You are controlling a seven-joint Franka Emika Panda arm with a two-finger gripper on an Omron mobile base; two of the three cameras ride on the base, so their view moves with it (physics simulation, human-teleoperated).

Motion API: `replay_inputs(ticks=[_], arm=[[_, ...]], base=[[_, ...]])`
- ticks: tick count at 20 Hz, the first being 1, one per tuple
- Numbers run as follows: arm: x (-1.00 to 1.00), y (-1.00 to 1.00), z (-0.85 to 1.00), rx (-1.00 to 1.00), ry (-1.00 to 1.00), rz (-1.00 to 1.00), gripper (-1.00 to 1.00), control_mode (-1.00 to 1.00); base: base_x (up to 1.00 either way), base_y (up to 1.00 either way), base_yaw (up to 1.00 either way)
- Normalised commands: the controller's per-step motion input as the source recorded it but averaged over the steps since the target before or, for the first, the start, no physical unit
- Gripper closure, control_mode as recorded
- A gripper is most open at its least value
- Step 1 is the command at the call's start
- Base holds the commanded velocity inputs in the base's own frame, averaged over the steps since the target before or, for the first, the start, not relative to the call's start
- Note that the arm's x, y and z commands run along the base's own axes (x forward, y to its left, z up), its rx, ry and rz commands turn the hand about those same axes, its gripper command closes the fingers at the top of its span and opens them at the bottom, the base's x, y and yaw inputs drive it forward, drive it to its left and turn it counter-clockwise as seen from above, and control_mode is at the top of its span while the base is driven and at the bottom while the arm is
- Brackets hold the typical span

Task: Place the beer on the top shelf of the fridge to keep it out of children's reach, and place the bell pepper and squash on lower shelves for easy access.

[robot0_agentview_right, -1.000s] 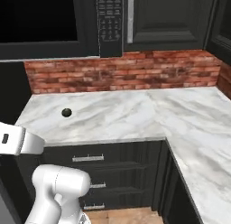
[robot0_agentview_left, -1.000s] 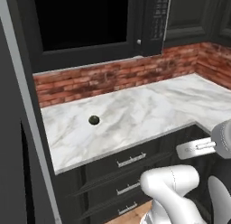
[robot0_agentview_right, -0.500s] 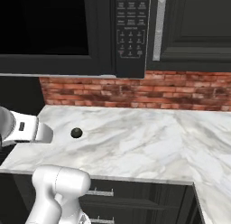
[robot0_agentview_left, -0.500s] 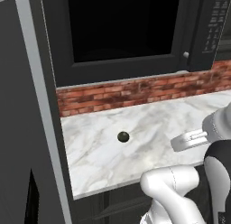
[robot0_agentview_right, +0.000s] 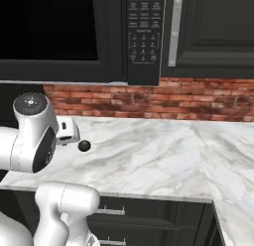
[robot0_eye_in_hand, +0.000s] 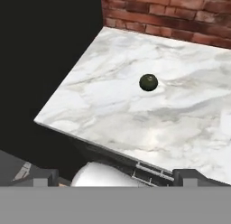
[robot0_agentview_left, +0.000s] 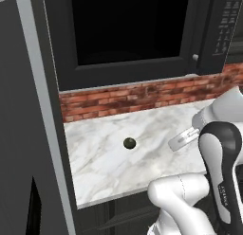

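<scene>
The squash (robot0_agentview_left: 129, 143) sits alone on the white marbled worktop (robot0_agentview_left: 142, 167), a small dark green ball resting toward the left part of the slab, about midway between the red brick backsplash (robot0_agentview_left: 142, 94) at the far side and the near edge. In the right base view the squash (robot0_agentview_right: 84, 146) lies just right of the arm's white wrist, apart from it. In the hand view it (robot0_eye_in_hand: 148, 82) appears ahead of the hand (robot0_eye_in_hand: 116, 177), well beyond the worktop's near edge, with nothing touching it. The hand's two dark fingertips (robot0_eye_in_hand: 194, 177) stand far apart at the bottom of that view, spread wide and holding nothing. Above the worktop hangs the black microwave (robot0_agentview_right: 74, 36), its keypad and a pale vertical handle (robot0_agentview_right: 173, 32) to the right of its dark window. The fridge (robot0_agentview_left: 28, 134) rises as a tall grey slab at the left of the left base view, right beside the worktop's left end. Dark drawer fronts with pale handles (robot0_agentview_right: 111, 211) run beneath the worktop's near edge.
</scene>
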Motion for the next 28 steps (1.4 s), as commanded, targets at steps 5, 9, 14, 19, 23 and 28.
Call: replay_inputs(ticks=[5, 9, 14, 19, 23, 28], arm=[[0.49, 0.39, -0.48, -0.02, 0.00, 0.04, -1.00, -1.00], [0.46, 0.47, -0.35, -0.07, 0.01, 0.00, -1.00, -1.00], [0.39, 0.13, -0.40, -0.04, 0.03, -0.01, -1.00, -1.00], [0.43, 0.00, -0.45, -0.02, 0.02, -0.06, -1.00, -1.00], [0.45, 0.00, -0.38, 0.00, 0.03, -0.09, -1.00, -1.00], [0.41, 0.00, -0.23, 0.00, 0.03, -0.09, -1.00, -1.00]], base=[[0.00, 0.00, 0.00], [0.00, 0.00, 0.00], [0.00, 0.00, 0.00], [0.00, 0.00, 0.00], [0.00, 0.00, 0.00], [0.00, 0.00, 0.00]])
